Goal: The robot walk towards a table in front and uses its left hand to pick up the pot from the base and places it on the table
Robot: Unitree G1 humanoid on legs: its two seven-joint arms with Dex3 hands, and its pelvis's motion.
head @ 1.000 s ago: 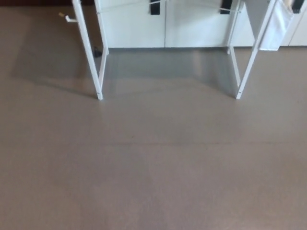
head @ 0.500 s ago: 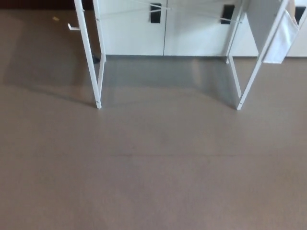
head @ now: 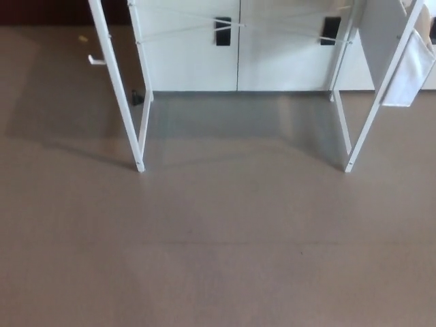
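Observation:
Only the lower part of the table shows in the head view: white metal legs, the front left leg (head: 117,88) and the front right leg (head: 381,95), with thin cross braces (head: 191,27) between the rear legs. The table top, the pot and its base lie above the picture's upper edge. Neither of my hands nor any part of my arms appears.
Grey-brown floor (head: 218,245) fills most of the picture. White cabinets with black handles (head: 223,31) stand behind the table. A white cloth or panel (head: 407,71) hangs at the table's right side. A small white hook sticks out from the table's left leg, and a yellow speck (head: 82,39) lies at far left.
The whole picture has shifted: the table legs and cabinets sit lower in the frame and look larger, so the camera has moved nearer the table. No object itself has moved.

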